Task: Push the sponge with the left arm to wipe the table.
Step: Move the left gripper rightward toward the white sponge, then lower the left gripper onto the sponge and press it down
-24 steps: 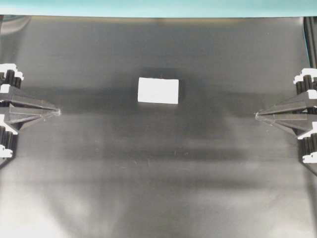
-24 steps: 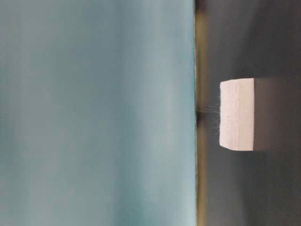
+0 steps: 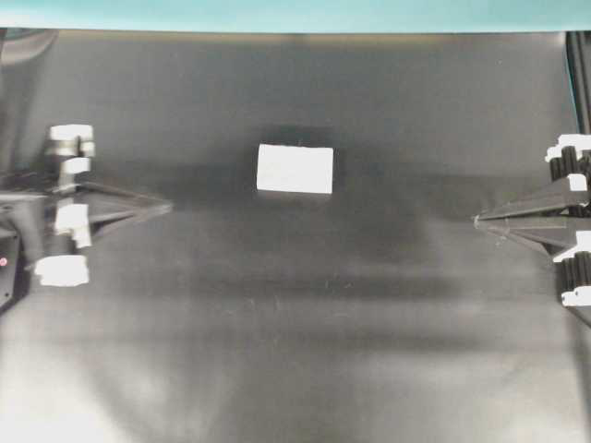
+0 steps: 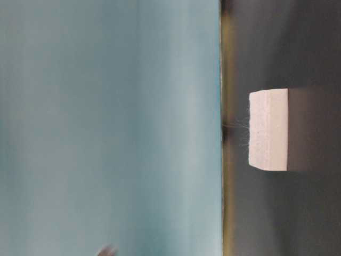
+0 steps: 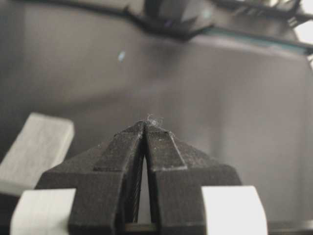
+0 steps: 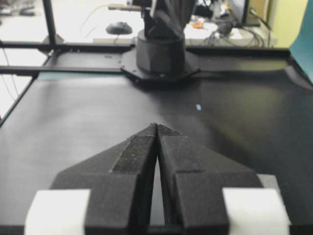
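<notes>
Overhead | dark glossy table [image 3: 295,351], teal edge | sponge [image 3: 295,169] centred | both pincers closed

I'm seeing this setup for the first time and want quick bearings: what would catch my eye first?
The white sponge stands out most, lying alone near the middle of the dark table. From either side, two pointed black grippers aim toward it: the left gripper, shut and blurred, is nearer the sponge, while the right gripper, also shut, sits at the far right edge. A teal strip runs along the table's top edge.
</notes>
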